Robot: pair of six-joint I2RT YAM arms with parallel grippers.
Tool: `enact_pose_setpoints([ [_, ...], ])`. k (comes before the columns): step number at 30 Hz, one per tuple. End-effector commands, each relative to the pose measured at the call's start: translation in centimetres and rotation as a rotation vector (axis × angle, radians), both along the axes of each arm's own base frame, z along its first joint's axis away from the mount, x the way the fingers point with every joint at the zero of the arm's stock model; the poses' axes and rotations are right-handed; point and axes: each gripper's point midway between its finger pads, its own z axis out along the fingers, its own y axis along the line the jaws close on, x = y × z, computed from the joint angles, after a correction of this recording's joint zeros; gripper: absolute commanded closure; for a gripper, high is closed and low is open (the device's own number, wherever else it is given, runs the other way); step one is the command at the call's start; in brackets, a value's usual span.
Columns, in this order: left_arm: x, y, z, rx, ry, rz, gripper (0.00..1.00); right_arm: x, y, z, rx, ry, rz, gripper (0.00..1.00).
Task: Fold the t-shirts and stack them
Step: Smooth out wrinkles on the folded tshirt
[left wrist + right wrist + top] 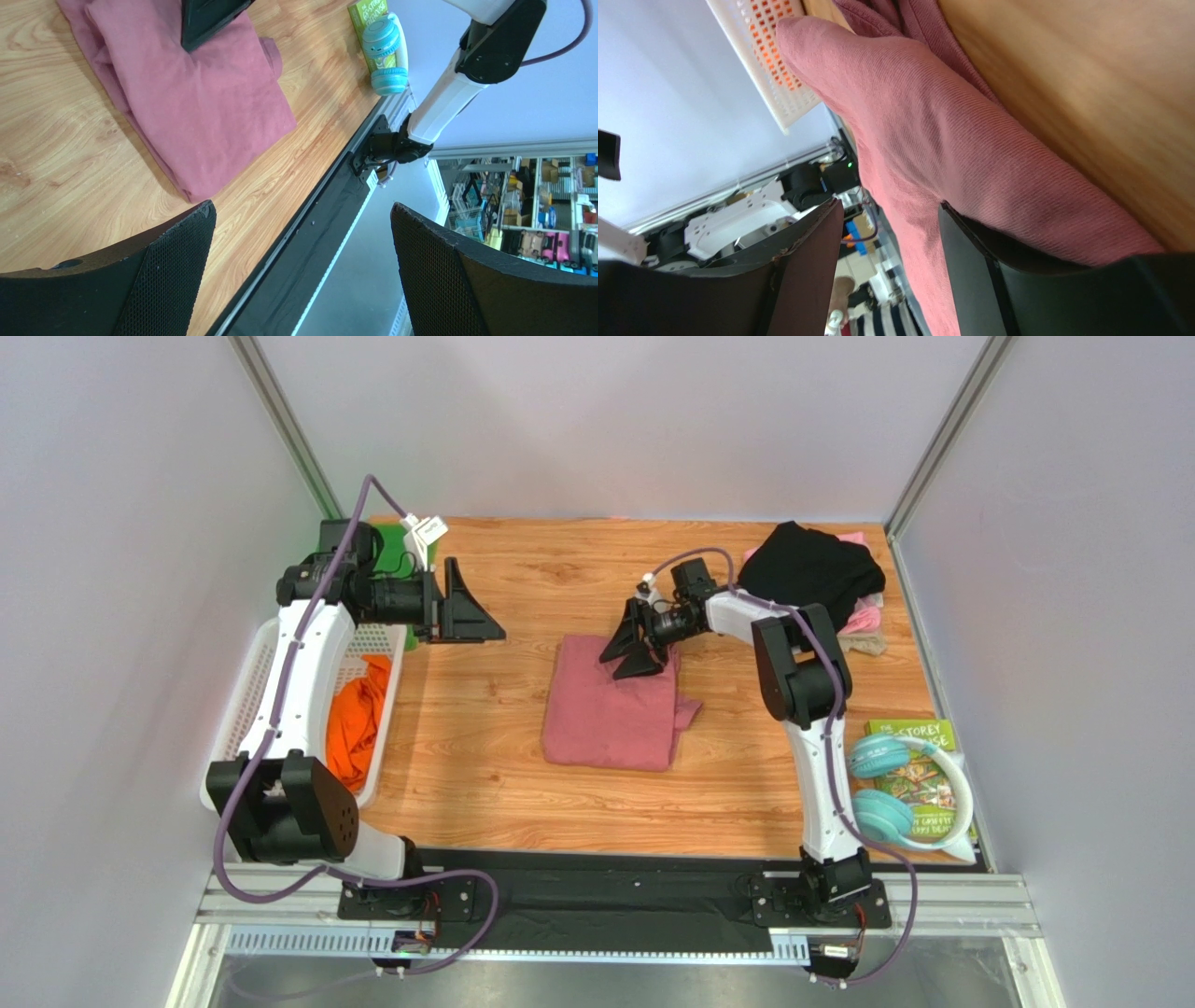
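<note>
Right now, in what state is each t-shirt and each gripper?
dusty-rose t-shirt: folded, lying flat in the middle.
black t-shirt: folded, on top of the stack in the far right corner.
orange t-shirt: crumpled inside the white basket.
left gripper: open, empty.
right gripper: jaws apart, at the far edge of the dusty-rose t-shirt.

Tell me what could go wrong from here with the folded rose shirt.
1. The right hand straddles the dusty-rose shirt at its far edge, jaws open; closing and lifting there may pull the fold apart.
2. A loose flap sticks out on the shirt's right side in the top view, so shirts stacked on it could sit crooked.
</note>
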Motion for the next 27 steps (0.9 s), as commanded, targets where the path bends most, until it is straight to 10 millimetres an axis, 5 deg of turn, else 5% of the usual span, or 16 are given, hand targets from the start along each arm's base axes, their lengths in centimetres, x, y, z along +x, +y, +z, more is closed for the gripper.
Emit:
enact_pose_setpoints([
  [1,-0.3,-0.1,2.4,-0.018,-0.074,-0.013,0.00,-1.6,0.7,-3.3,-0.044,0.058,0.036,0.39],
  [6,-0.4,-0.2,2.3,-0.019,-0.066,-0.014,0.00,-1.2,0.4,-1.4,-0.027,0.021,0.032,0.38],
  [10,-0.5,-0.1,2.4,-0.019,-0.070,-0.012,0.00,0.3,-0.7,4.2,0.012,-0.092,-0.003,0.36],
  [15,-0.7,-0.2,2.7,-0.023,-0.077,-0.016,0.00,2.3,-4.7,9.1,0.019,-0.196,-0.103,0.34],
  [22,-1.0,-0.3,3.1,-0.030,-0.084,-0.021,0.00,3.4,-11.3,6.2,-0.048,-0.142,-0.253,0.32],
  [27,-1.2,-0.3,3.5,-0.032,-0.087,-0.022,0.00,3.6,-13.0,2.7,-0.104,-0.097,-0.280,0.29],
])
